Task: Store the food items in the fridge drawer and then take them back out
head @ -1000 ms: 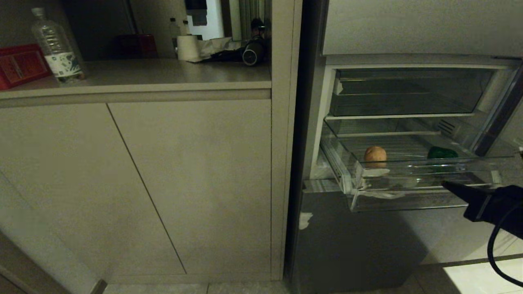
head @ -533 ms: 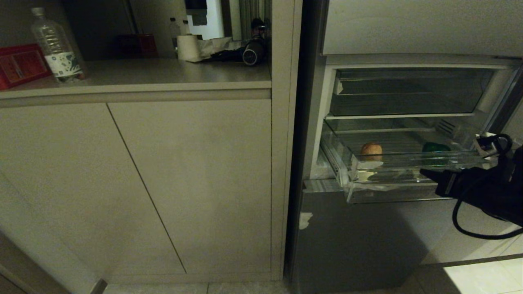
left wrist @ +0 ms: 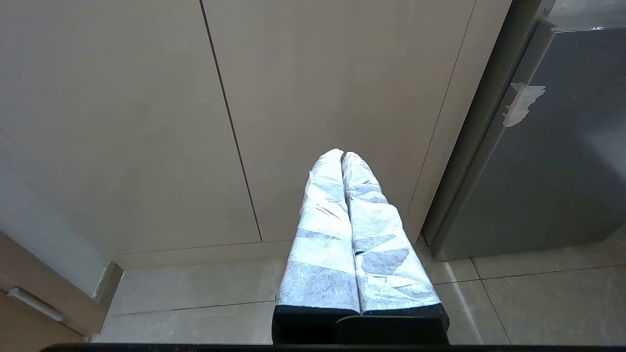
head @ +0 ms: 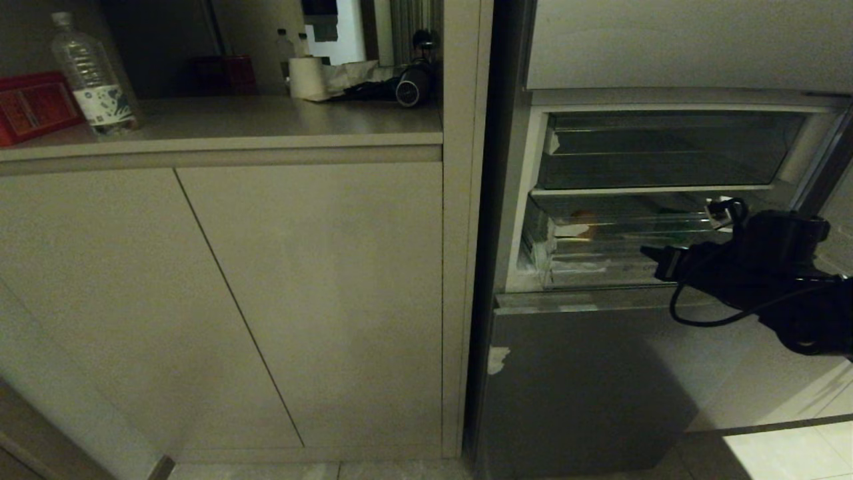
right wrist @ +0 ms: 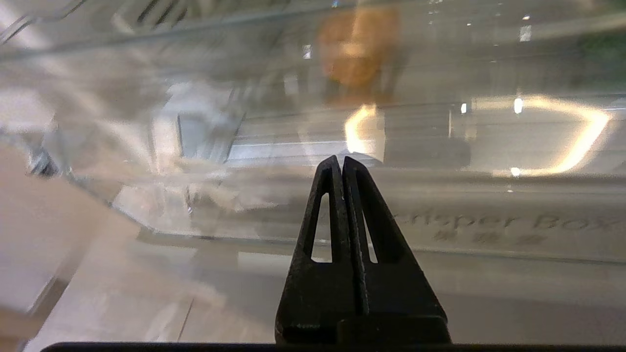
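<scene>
Your right gripper [head: 650, 252], clenched on nothing, presses its tips against the clear front of the fridge drawer [head: 600, 257]; the drawer sits nearly pushed in, below a glass shelf. Your left gripper [left wrist: 342, 155] hangs clenched near the floor, facing beige cupboard doors [left wrist: 146, 122].

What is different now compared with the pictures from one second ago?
The right hand, shut and empty, has sunk a little and pushed the fridge drawer back in; it was pulled out, and now its front is nearly flush. The round fruit went in with it. The left hand stays shut by the cabinet; the bottle is unmoved.
</scene>
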{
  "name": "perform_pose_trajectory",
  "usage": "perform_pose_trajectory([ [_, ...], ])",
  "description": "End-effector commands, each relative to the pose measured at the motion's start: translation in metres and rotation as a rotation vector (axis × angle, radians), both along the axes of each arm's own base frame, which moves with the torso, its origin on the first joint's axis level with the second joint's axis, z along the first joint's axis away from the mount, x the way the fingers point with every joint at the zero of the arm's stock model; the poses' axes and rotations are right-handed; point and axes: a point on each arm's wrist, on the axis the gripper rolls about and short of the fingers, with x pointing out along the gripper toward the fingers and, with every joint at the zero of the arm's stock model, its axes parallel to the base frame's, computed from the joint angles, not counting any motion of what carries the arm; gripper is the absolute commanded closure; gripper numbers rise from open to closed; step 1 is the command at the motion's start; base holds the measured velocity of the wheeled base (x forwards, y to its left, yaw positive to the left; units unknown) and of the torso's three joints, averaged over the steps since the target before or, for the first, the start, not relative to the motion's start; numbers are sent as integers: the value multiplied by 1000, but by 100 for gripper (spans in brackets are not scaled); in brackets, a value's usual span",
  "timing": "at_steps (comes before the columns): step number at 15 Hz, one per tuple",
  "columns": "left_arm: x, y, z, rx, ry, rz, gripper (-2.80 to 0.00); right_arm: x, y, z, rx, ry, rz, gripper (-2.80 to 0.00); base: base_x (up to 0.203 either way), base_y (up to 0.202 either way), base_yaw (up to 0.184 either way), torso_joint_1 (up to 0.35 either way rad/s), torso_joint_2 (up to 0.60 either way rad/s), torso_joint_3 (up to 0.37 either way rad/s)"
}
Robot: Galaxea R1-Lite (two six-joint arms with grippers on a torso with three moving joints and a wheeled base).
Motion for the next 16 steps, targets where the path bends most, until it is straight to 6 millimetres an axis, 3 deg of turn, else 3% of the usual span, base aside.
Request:
perform_pose_trajectory([
  [1, 0, 0, 0, 0, 1, 1, 0, 35, 4, -28, 1, -7, 22, 0, 0, 0, 0, 0, 0, 0],
  [6, 0, 0, 0, 0, 1, 0, 0, 52, 4, -24, 72, -107, 23, 0, 0, 0, 0, 0, 0, 0],
  [10, 0, 0, 0, 0, 1, 1, 0, 47, 5, -16, 81, -141, 23, 0, 0, 0, 0, 0, 0, 0],
  [12, 0, 0, 0, 0, 1, 0, 0, 34, 6, -16, 82, -118, 19, 0, 0, 0, 0, 0, 0, 0],
  [16, 0, 0, 0, 0, 1, 0, 0, -32, 7, 15, 76, -112, 7, 0, 0, 0, 0, 0, 0, 0],
])
